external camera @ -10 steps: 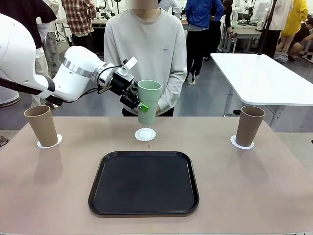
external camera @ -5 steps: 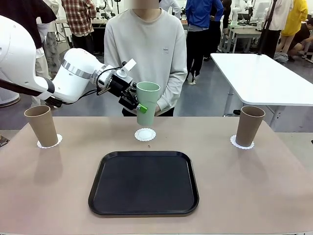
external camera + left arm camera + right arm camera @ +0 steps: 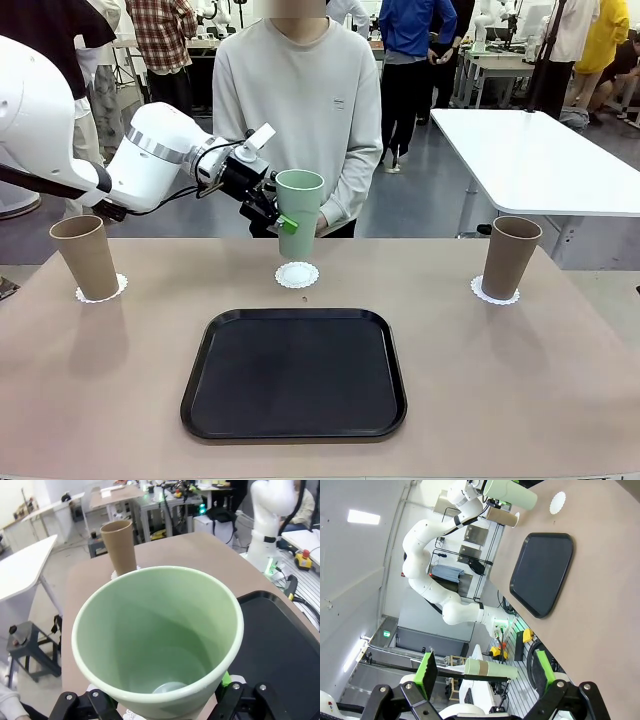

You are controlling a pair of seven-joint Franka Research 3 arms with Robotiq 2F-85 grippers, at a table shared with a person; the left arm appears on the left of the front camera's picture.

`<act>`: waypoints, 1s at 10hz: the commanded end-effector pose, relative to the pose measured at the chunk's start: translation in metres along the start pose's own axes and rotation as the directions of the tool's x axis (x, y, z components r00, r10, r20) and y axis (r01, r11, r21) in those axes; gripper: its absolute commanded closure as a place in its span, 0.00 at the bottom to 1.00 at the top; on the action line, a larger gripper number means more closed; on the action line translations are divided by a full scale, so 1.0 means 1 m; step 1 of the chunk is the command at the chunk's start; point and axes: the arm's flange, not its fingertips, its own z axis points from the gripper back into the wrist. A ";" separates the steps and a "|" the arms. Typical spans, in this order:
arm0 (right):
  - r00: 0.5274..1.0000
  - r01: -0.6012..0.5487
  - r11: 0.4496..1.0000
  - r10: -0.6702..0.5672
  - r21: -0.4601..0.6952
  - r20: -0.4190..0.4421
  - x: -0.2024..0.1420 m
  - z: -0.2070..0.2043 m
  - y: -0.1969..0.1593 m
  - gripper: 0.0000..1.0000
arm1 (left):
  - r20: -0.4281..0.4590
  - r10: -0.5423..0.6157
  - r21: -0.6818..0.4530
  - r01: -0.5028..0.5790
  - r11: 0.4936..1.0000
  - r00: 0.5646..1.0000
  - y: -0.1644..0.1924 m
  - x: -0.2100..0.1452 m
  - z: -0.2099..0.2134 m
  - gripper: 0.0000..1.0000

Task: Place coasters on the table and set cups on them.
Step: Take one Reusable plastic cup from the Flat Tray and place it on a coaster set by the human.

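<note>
My left gripper is shut on the pale mint green cup, holding it upright just above the middle coaster on the table. In the left wrist view the cup's open mouth sits between my fingers. One tan cup stands on the left coaster and another tan cup on the right coaster. My right gripper is open, and a pale green cup with a tan band shows farther off between its fingers.
A black rounded-square tray lies in the middle of the table, nearer to me than the coasters. A person in a grey sweatshirt stands at the far edge behind the green cup. A white table stands at the back right.
My left gripper has carried the green cup slightly left and down, closer to the middle coaster. The tan cups and the tray have not moved.
</note>
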 end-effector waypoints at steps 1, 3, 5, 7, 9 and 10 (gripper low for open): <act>1.000 -0.004 1.000 0.004 0.008 0.000 -0.002 -0.001 0.000 0.00 | 0.057 -0.019 -0.025 0.021 0.999 0.998 0.013 -0.008 -0.001 0.12; 1.000 -0.004 1.000 0.004 0.008 0.000 -0.002 -0.001 0.000 0.00 | 0.039 -0.008 -0.034 0.009 0.999 0.999 0.016 -0.018 -0.008 0.12; 1.000 -0.004 1.000 0.004 0.008 0.000 -0.002 -0.001 0.000 0.00 | 0.025 0.011 -0.037 -0.010 0.999 1.000 0.021 -0.027 -0.011 0.12; 1.000 -0.004 1.000 0.004 0.008 0.000 -0.002 -0.001 0.000 0.00 | 0.035 0.033 -0.039 -0.032 0.999 0.999 0.024 -0.034 -0.012 0.12; 1.000 -0.004 1.000 0.004 0.008 0.000 -0.002 -0.001 0.000 0.00 | 0.036 0.042 -0.045 -0.041 0.998 0.998 0.024 -0.038 -0.013 0.12; 1.000 -0.004 1.000 0.004 0.008 0.000 -0.002 -0.001 0.000 0.00 | 0.032 0.042 -0.037 -0.041 0.998 0.999 0.025 -0.038 -0.013 0.12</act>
